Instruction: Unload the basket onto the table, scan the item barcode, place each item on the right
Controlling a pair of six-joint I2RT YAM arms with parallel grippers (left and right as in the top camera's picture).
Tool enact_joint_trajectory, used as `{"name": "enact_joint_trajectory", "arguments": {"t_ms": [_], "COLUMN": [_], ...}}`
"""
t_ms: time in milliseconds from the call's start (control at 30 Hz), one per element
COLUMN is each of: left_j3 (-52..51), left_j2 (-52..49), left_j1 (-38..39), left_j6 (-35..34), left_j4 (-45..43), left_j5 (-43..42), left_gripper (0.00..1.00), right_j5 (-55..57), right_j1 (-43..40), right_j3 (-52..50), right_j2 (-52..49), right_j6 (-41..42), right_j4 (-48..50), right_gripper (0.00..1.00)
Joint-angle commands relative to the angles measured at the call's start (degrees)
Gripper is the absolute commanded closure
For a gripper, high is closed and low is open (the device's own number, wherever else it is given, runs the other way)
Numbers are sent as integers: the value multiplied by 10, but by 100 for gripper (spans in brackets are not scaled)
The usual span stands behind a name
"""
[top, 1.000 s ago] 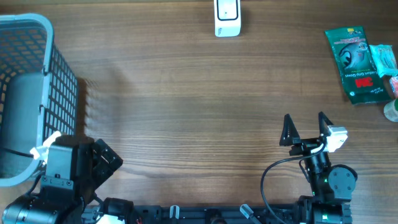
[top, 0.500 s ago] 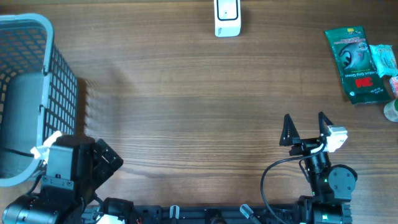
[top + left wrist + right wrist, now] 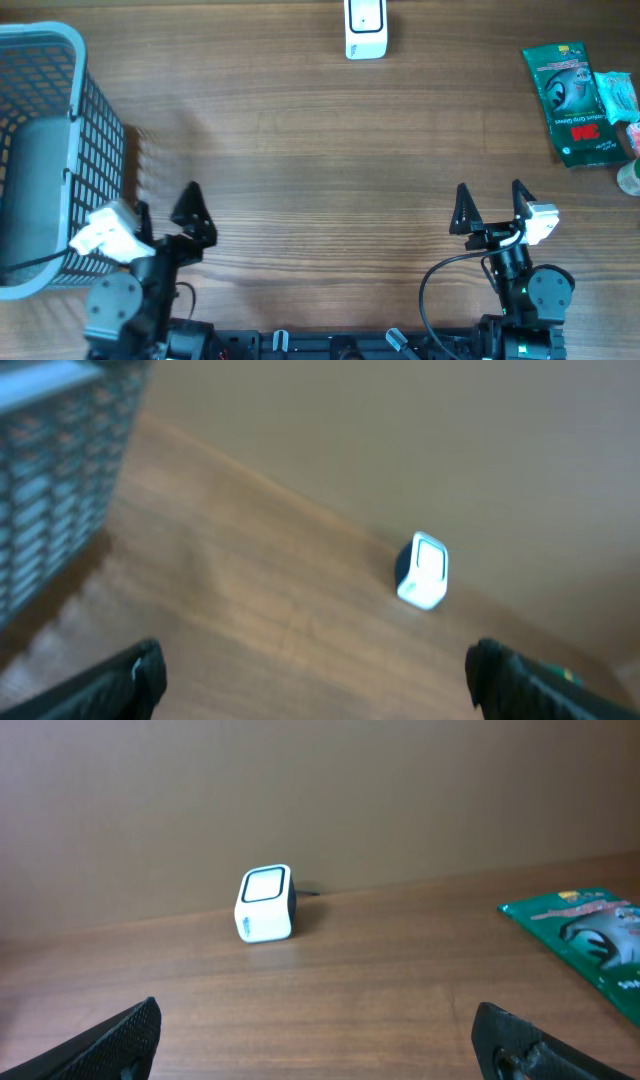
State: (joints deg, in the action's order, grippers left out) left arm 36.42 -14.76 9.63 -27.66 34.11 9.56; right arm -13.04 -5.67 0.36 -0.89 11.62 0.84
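Note:
A white barcode scanner (image 3: 365, 28) stands at the far edge of the table; it also shows in the left wrist view (image 3: 423, 570) and the right wrist view (image 3: 266, 904). The items lie at the far right: a green packet (image 3: 572, 100) with a smaller teal packet (image 3: 615, 95) beside it. In the right wrist view the green packet (image 3: 590, 935) lies to the right. My left gripper (image 3: 165, 210) is open and empty beside the basket. The right gripper (image 3: 490, 205) is also open and empty, well short of the packets. Both hold nothing in the wrist views: left gripper (image 3: 315, 680), right gripper (image 3: 320, 1035).
A blue-grey plastic basket (image 3: 50, 150) stands at the left edge, close to my left gripper; its mesh wall (image 3: 60, 470) fills the left of the left wrist view. A pale round object (image 3: 630, 178) sits at the right edge below the packets.
The left arm has unfolded from the near left corner; its gripper now points out over the table beside the basket. The right arm has not moved.

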Motion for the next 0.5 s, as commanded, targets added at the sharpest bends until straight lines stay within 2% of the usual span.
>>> {"name": "enact_joint_trajectory", "arguments": {"t_ms": [0,67,167,367,467], "left_j3": [-125,-188,-250,-323,-334], "left_j2": [59,73,87,145,146], "left_j1": [-9,-14,-31,-73,-80], "left_j6": [79,93,93,99,130], "left_j4": [-105,-181,-241,-263,-273], "left_j5": [-42,-42,-42,-66,-70], "left_gripper": [0,0,0,0,0], "right_j5": [-3,-2,-2,-3,-2], "right_j1": [0,0,0,0,0], "right_j3": [-1,-1,-1,-1,-1], "right_j2": [6,6,6,6,6], "right_j6": [-10,-10,-10,-10,-10], "right_j4": [2,2,2,2,2], "right_gripper": [0,0,0,0,0]}}
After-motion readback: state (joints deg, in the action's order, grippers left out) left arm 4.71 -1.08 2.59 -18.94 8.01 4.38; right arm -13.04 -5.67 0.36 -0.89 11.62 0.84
